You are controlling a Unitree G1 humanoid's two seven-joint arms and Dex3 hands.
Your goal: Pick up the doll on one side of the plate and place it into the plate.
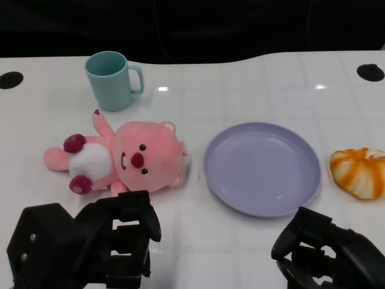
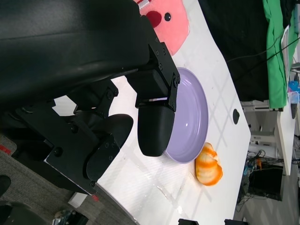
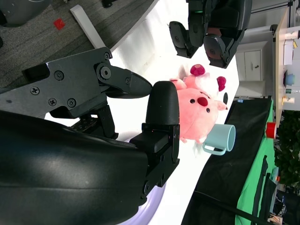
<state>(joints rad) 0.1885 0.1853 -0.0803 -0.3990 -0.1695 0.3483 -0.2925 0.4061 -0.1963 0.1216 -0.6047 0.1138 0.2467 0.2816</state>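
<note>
Moving from left to right across the table, we first meet our left hand (image 1: 90, 247), low at the near edge, fingers closed and holding nothing, just short of the doll (image 1: 120, 159). The pink doll lies on its back on the white table (image 1: 180, 241), left of the plate (image 1: 261, 168) and close beside it without quite touching, as far as the head view lets us judge. Its long axis runs roughly across the table: the feet point away from the plate and the big head lies toward it, face up. Behind it stands a teal mug (image 1: 112, 80). The lilac plate holds nothing yet. Beyond the plate sits an orange-and-white bun-like toy (image 1: 360, 173). Our right hand (image 1: 328, 253) rests at the near right, also holding nothing, fingers nearly closed.

We judge the task barely begun: the reach toward the doll is the step in hand. Next the left hand must advance, close around the body or head, lift, and carry it right over the rim.
</note>
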